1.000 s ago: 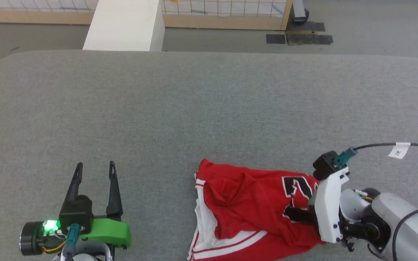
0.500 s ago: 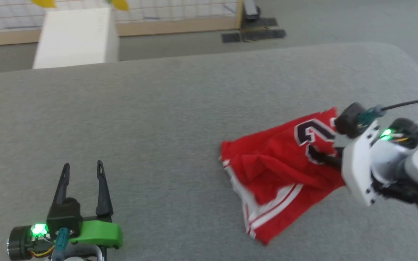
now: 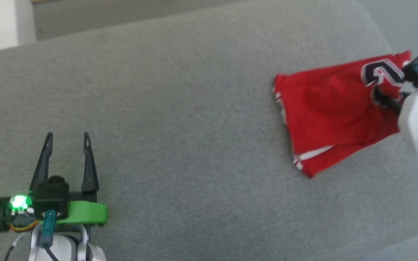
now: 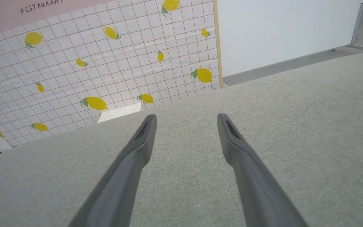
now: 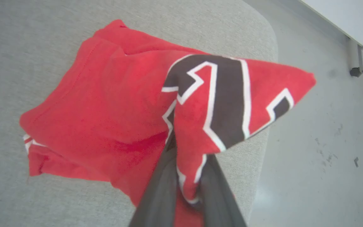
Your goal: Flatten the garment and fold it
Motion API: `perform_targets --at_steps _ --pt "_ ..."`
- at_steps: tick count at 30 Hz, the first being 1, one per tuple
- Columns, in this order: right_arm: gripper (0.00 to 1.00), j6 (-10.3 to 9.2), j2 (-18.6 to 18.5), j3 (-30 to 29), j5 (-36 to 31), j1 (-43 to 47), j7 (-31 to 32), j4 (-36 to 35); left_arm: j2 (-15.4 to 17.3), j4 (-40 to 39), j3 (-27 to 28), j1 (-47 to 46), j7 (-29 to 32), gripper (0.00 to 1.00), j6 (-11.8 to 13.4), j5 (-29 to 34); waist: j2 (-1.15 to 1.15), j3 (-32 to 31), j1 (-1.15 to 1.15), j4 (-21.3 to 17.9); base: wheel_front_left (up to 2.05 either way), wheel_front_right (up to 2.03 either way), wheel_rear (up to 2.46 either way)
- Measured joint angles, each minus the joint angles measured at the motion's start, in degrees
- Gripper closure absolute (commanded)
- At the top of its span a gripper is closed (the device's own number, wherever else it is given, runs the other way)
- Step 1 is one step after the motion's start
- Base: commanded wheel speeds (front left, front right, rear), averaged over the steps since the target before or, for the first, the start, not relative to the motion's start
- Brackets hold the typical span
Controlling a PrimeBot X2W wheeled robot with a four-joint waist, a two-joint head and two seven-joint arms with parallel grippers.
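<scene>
One shirt (image 3: 332,108) lies by the table (image 3: 180,108) corner, pinched by the right gripper (image 5: 191,151). Left gripper (image 3: 67,139) gapes empty, facing a lemon-print wall (image 4: 106,63).

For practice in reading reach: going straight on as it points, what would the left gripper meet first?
The way looks free: the left gripper points across bare table; the garment lies far off its line. Height is unclear.
</scene>
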Motion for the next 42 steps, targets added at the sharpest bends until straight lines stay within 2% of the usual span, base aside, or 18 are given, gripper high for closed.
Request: perform_targets --at_steps 9,17,22,23,24,26,30,31,34,36,38,42 --pt "1.00 0.00 1.79 -1.59 -6.26 -6.67 -4.34 16.70 2.98 -2.50 -1.36 -3.85 0.00 0.00 -0.32 0.79 0.00 8.47 0.01 -2.15 0.00 0.00 0.00" --pt "1.00 0.01 5.55 -4.77 -7.57 -10.83 -8.23 30.96 4.20 -4.56 -2.41 -6.04 -0.01 0.00 -0.25 0.88 0.00 14.46 0.01 -2.09 0.00 0.00 0.00" --pt "1.00 0.00 8.58 -6.89 -8.08 -11.88 -12.30 37.45 4.48 -5.34 -2.75 -7.60 -0.18 0.00 0.09 0.83 0.00 16.88 0.01 -1.30 0.00 0.00 0.00" --pt "0.56 0.00 9.33 -7.15 -7.71 -11.89 -12.18 38.58 4.47 -5.28 -2.88 -7.75 -0.18 0.00 0.14 0.79 0.00 17.02 0.01 -1.09 0.00 0.00 0.00" --pt "0.00 0.00 10.13 -7.00 -7.53 -11.88 -11.71 39.52 4.44 -5.20 -3.04 -7.77 -0.18 0.00 0.44 0.70 0.00 17.03 0.01 -0.87 0.00 0.00 0.00" --pt "0.00 0.00 11.07 -6.92 -7.88 -11.98 -13.04 40.96 4.26 -4.83 -3.24 -7.75 -0.18 0.00 0.91 0.49 0.00 16.55 0.01 -0.59 0.00 0.00 0.00" --pt "0.00 0.00 10.47 -7.06 -10.91 -13.60 -17.72 44.47 3.61 -3.32 -3.38 -7.23 -0.16 0.00 1.63 -0.43 0.00 14.52 0.01 -0.12 0.00 0.00 0.00" --pt "0.00 0.00 9.67 -8.45 -13.93 -15.67 -25.49 46.65 2.47 -2.19 -3.38 -6.19 -0.15 0.00 2.37 -1.27 0.00 11.82 0.00 0.31 0.00 0.00 0.00" --pt "0.00 0.00 9.99 -10.74 -15.62 -16.56 -32.34 47.90 1.46 -1.53 -3.30 -4.61 -0.15 0.00 2.85 -2.47 0.00 8.97 0.00 0.83 0.00 0.00 0.00" --pt "0.00 0.00 10.91 -12.16 -16.70 -16.59 -33.86 47.95 1.04 -1.12 -3.25 -3.56 -0.15 0.00 2.86 -2.90 0.00 7.10 0.00 1.21 0.00 0.00 0.00" --pt "0.00 0.00 11.60 -13.99 -18.18 -16.57 -34.32 46.54 0.57 -0.66 -3.19 -2.63 -0.15 0.00 2.87 -3.04 0.00 5.20 0.00 1.63 0.00 0.00 0.00" --pt "0.00 0.00 11.72 -23.29 -23.19 -14.86 -34.57 33.49 -0.89 -0.20 -2.66 -1.38 -0.15 0.00 3.02 -3.85 0.00 1.30 0.00 2.70 0.00 0.00 0.00"
